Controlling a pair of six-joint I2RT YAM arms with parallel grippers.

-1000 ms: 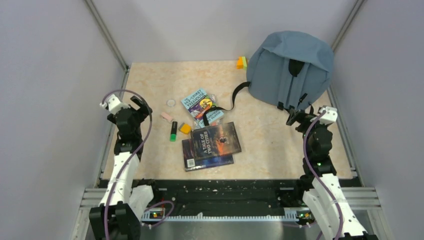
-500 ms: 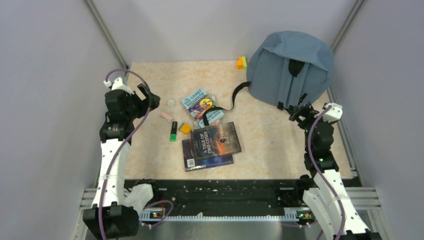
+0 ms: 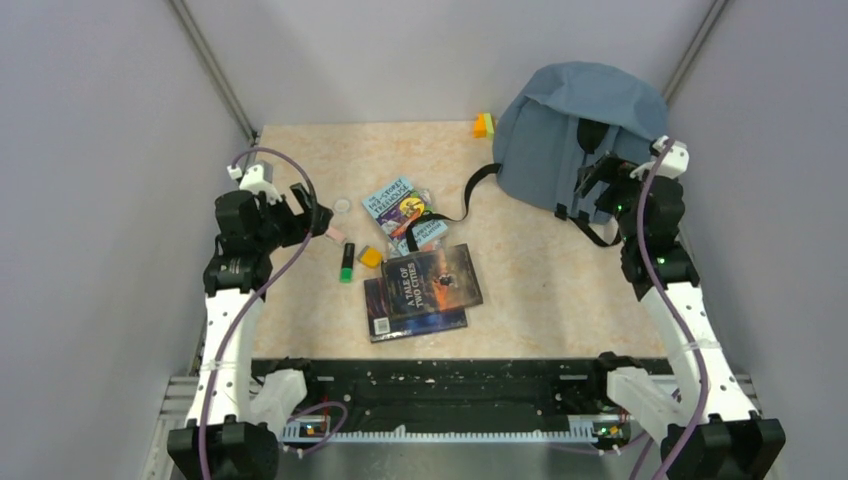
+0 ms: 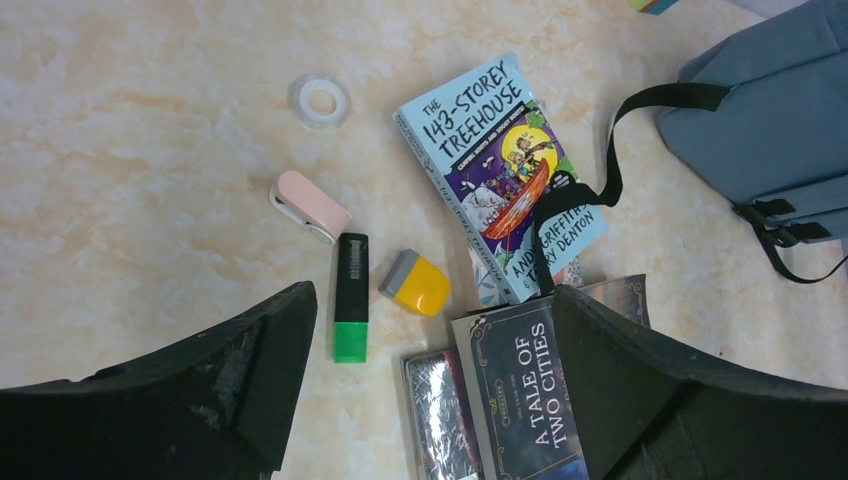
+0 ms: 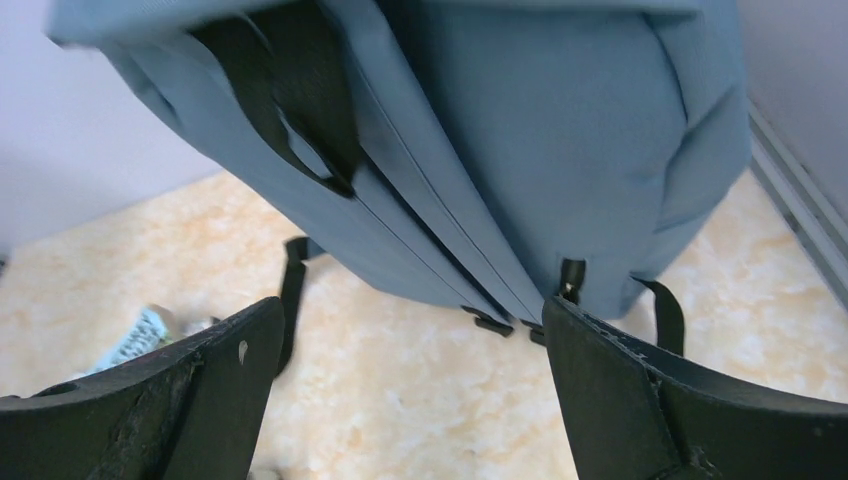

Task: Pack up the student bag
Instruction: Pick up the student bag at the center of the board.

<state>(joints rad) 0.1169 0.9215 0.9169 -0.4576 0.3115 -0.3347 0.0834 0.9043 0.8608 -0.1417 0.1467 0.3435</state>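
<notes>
Top external first: my left claw (image 3: 312, 208) is spread wide and empty, hanging over the left side of the table (image 3: 520, 280). My right claw (image 3: 598, 178) gapes just as wide, holding nothing, close up against the bag (image 3: 560, 120), which slumps in the far right corner by the wall. Left wrist looks down on a tape ring (image 4: 320, 100), pink clip (image 4: 310, 205), green highlighter (image 4: 351, 297), yellow eraser (image 4: 418, 283), the Treehouse book (image 4: 490, 150) and the Two Cities book (image 4: 525, 400) just beside it. A black strap (image 4: 665, 96) from the bag loops across the Treehouse book. Right wrist is filled with grey-blue fabric and black buckles between my fingers.
</notes>
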